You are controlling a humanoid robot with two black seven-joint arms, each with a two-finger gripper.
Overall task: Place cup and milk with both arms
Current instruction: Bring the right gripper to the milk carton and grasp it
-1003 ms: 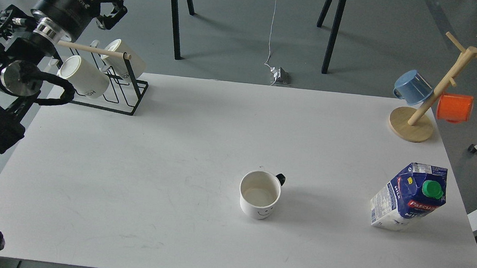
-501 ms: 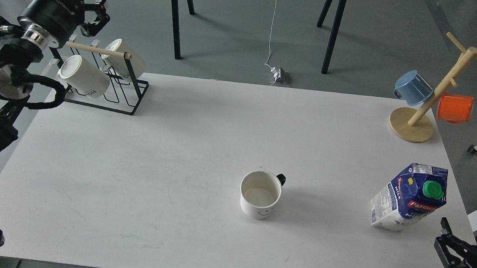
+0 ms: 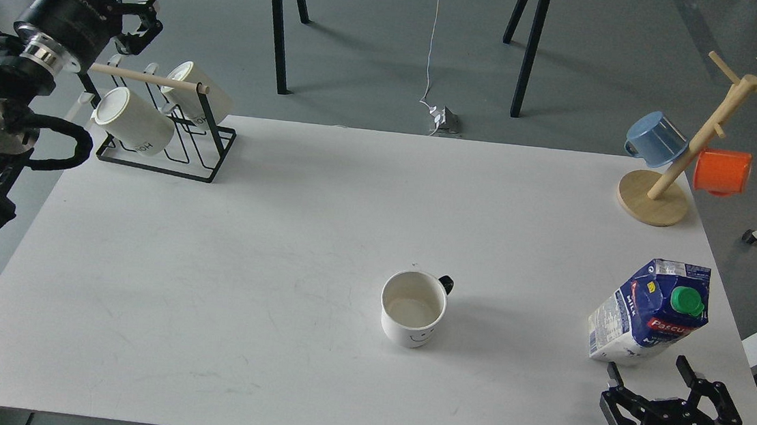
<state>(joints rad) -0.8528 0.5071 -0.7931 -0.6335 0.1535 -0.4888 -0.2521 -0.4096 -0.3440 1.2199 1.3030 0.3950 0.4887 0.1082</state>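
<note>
The cup [image 3: 412, 308], a white mug with a black smiley face and black handle, stands upright in the middle of the white table [image 3: 281, 231]. The milk [image 3: 651, 312], a blue and white carton with a green cap, stands at the right side. My right gripper [image 3: 646, 377] is open and empty, just in front of the milk, not touching it. My left gripper [image 3: 150, 4] is open and empty, raised beyond the table's far left corner, far from the cup.
A black wire rack [image 3: 173, 133] with two cream mugs [image 3: 133, 121] stands at the back left. A wooden mug tree [image 3: 693, 144] with a blue cup [image 3: 656, 137] and an orange cup [image 3: 721, 171] stands at the back right.
My right gripper has come into view and moved down and left toward the milk's front. My left gripper has drifted left, away from the table.
</note>
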